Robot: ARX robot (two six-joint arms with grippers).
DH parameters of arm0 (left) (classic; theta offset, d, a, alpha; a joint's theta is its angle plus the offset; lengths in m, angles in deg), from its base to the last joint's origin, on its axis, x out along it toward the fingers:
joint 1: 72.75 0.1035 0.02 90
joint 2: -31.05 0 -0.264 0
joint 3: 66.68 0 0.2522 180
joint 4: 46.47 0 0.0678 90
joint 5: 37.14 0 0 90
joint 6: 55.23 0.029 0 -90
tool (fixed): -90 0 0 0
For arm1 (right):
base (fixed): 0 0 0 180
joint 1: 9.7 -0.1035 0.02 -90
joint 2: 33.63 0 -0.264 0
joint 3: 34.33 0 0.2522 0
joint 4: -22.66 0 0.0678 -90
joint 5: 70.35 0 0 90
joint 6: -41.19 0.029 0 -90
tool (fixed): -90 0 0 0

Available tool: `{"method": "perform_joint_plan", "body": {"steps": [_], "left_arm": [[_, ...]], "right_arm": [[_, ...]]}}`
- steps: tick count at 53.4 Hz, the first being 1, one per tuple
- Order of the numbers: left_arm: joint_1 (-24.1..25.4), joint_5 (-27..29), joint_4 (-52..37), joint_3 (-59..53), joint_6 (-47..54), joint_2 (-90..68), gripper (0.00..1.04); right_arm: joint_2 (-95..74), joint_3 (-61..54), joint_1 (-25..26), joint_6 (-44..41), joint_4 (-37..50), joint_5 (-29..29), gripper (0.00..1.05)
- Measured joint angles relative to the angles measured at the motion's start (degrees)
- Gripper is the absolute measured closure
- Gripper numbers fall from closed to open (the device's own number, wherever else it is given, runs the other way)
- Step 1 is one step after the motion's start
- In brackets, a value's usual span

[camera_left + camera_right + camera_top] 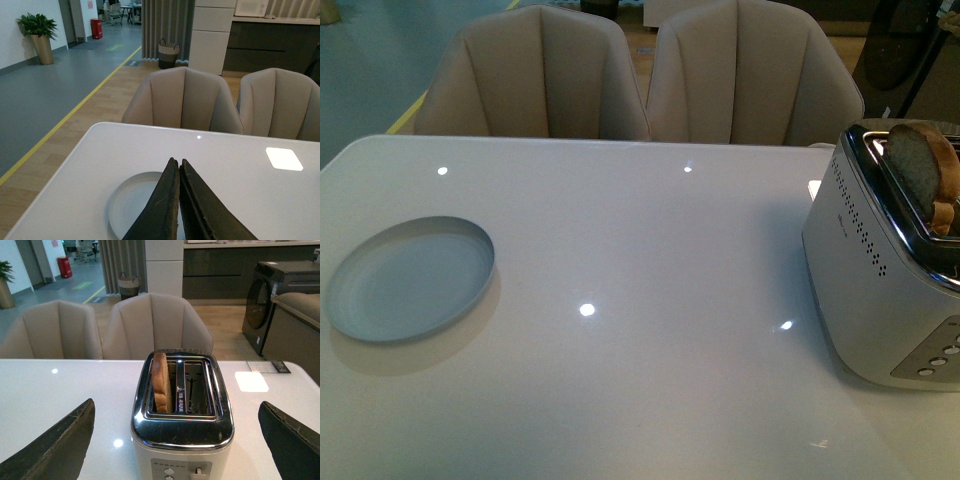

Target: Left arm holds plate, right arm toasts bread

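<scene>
The pale blue-grey plate lies flat on the white table at the left, with nothing on it. In the left wrist view my left gripper is shut, its dark fingers pressed together above the plate. A slice of brown bread stands upright in one slot of the white and chrome toaster at the right. The right wrist view has my right gripper wide open, one finger on each side of the toaster. The bread stands half out of its slot. Neither arm shows in the front view.
Two beige upholstered chairs stand behind the table's far edge. A lever and round buttons are on the toaster's near end. Beyond the table are a dark washing machine and a sofa arm.
</scene>
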Motion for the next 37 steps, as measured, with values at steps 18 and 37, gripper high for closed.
{"method": "perform_joint_plan", "body": {"steps": [18,37], "left_arm": [[0.0,0.0,12.3,0.0,0.0,13.2,1.02],[0.0,0.0,20.3,0.0,0.0,21.3,1.02]], "right_arm": [[0.0,0.0,0.0,0.0,0.0,0.0,0.09],[0.0,0.0,0.0,0.0,0.0,0.0,0.09]]}}
